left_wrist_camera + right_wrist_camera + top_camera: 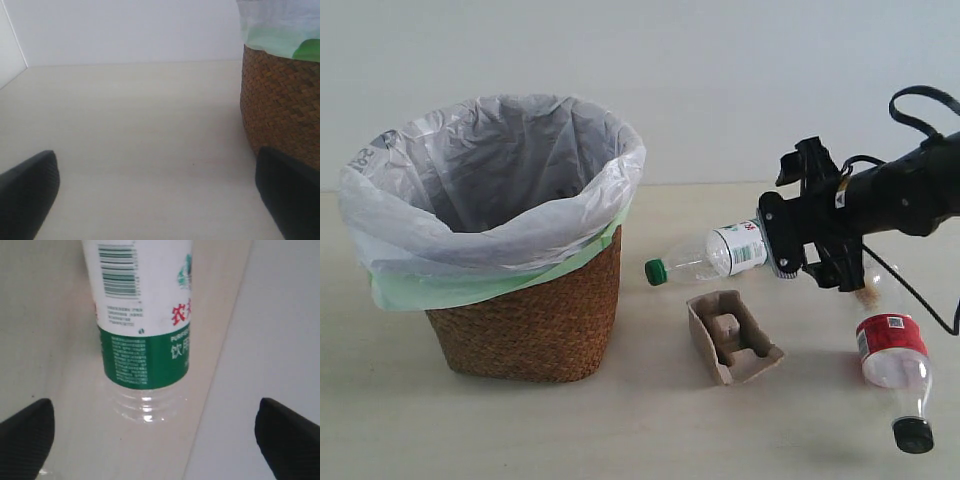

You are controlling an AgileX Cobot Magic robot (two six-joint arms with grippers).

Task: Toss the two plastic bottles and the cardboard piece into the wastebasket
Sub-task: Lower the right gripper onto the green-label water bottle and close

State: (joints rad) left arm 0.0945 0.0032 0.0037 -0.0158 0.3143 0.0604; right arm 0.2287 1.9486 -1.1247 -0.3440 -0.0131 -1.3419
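The green-capped plastic bottle (705,257) lies on its side on the pale table (650,430), cap pointing at the wicker wastebasket (530,325). Its bottom end is still beyond and below the widely spread fingers of the right gripper (788,250), which stand clear of it. The moulded cardboard tray (735,338) sits just in front of it, the red-labelled, black-capped bottle (892,362) lies further right below the arm, and the left gripper (156,167), claw likewise spread and empty, is held well above the table with the basket's woven wall ahead to its right.
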